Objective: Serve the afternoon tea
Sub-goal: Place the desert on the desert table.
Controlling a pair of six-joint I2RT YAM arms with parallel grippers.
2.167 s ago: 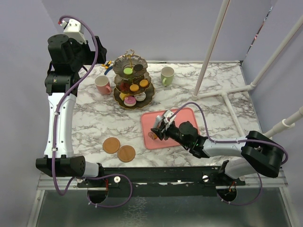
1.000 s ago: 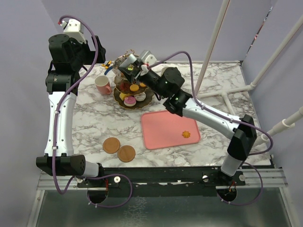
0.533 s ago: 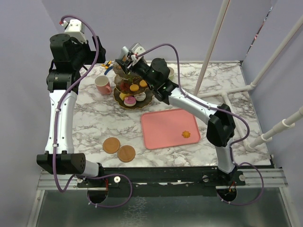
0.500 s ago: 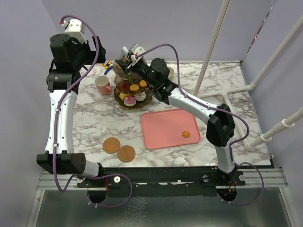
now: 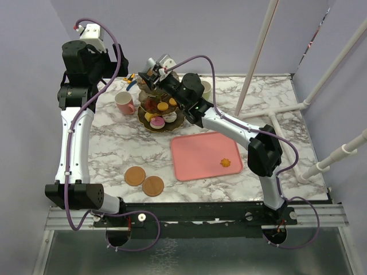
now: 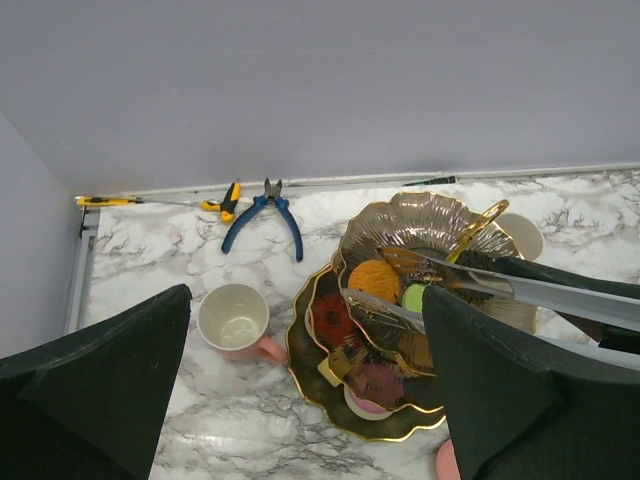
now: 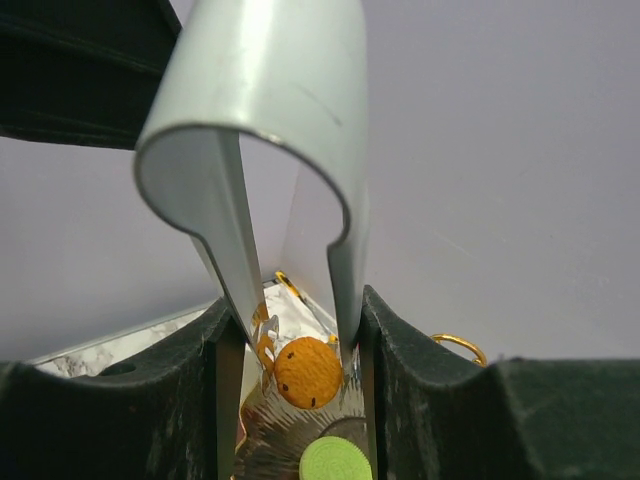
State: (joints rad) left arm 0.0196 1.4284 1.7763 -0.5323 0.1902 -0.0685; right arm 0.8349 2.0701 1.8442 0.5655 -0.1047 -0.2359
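My right gripper [image 7: 295,305] is shut on a pair of metal tongs [image 7: 260,90] reaching over the top tier of the dark three-tier stand [image 5: 172,127]. An orange chip cookie [image 7: 308,371] sits between the tong blades at that tier, touching the right blade, with a green cookie [image 7: 335,461] just in front. More pastries fill the lower tiers. The pink mug [image 5: 123,102] stands left of the stand. The pale-green mug [image 5: 205,87] is partly hidden behind my right arm. Two brown coasters [image 5: 135,175] [image 5: 153,185] lie near the front. My left gripper [image 6: 305,300] hangs open high above the mug and stand.
A flat pink tray [image 5: 200,154] lies right of centre with one orange pastry [image 5: 226,162] on it. Blue-handled pliers [image 6: 265,210] lie at the back edge near the wall. White pipes [image 5: 269,112] stand at the back right.
The right arm swung up from the pink tray to the stand's top tier with the tongs; over the last half second it barely moved. The left arm stayed put.
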